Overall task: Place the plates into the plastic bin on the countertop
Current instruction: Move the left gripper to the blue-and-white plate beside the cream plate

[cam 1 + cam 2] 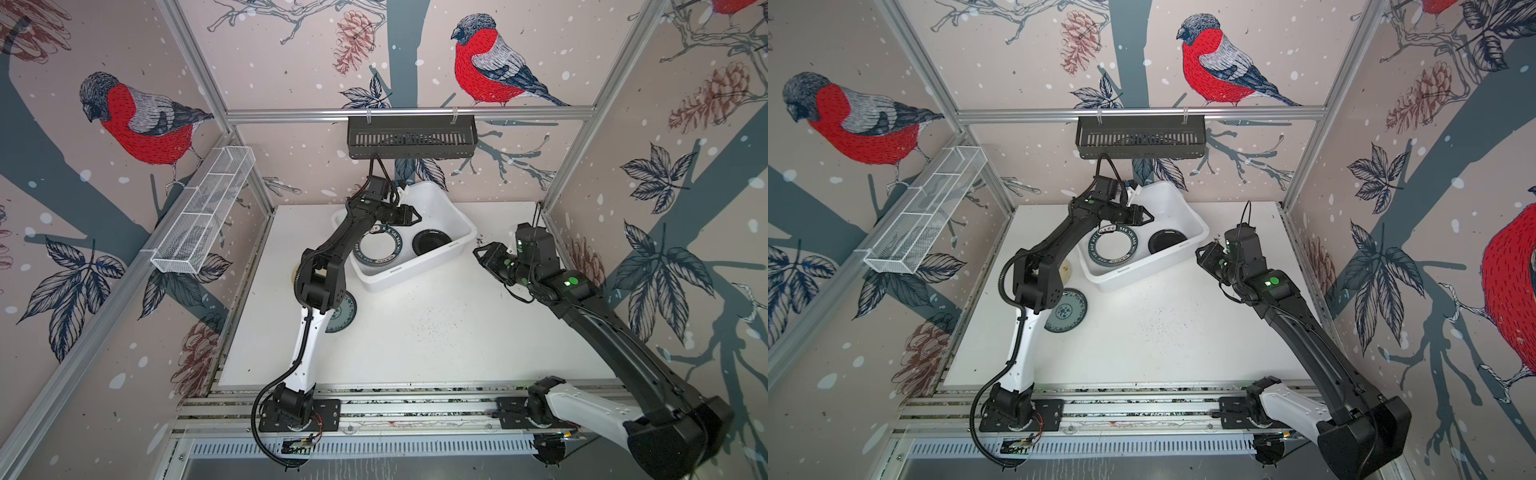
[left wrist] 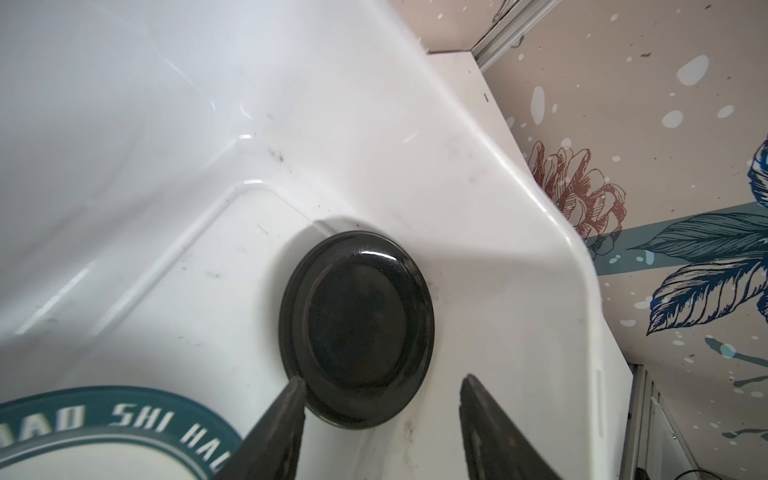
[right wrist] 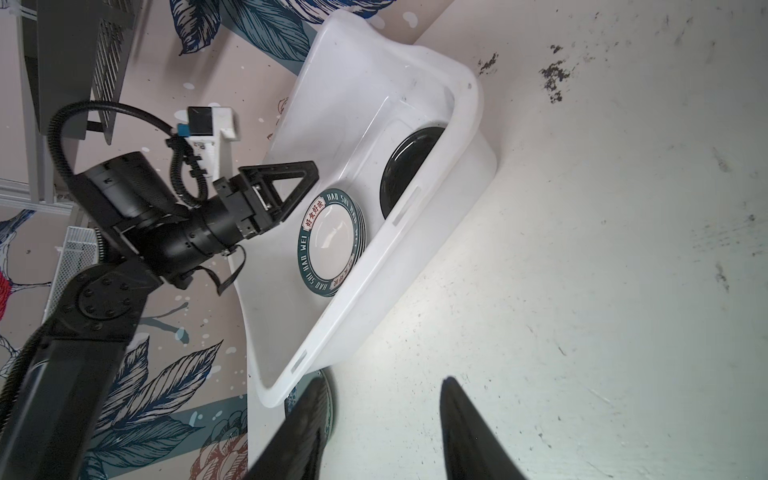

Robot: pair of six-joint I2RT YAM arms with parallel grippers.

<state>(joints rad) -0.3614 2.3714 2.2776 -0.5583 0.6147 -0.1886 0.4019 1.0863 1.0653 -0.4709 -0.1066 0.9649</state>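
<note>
While left fingers (image 2: 274, 428) hang released over the white rectangular plastic bin (image 1: 415, 279) holding the glossy black round plate (image 1: 430, 241), a low exit may clip its rim; the elbow (image 1: 320, 282), seemingly close, may nudge the teal floral plate (image 1: 1066, 311) on the table (image 1: 436, 332).

bin (image 1: 446, 210) white | small plate (image 1: 431, 242) glossy black | large plate (image 1: 377, 248) green-lettered rim

White bin (image 1: 419, 272) sits skewed at the desk's (image 1: 436, 332) 12 o'clock. Inside, flat: a green lettered plate (image 1: 376, 249) topping a stack and, at its 3 o'clock, a glossy black plate (image 1: 430, 241). At the bin's 7 o'clock lie a floral teal plate (image 1: 1066, 311) and a pale yellow plate (image 1: 1065, 270) — both partly hidden.
</note>
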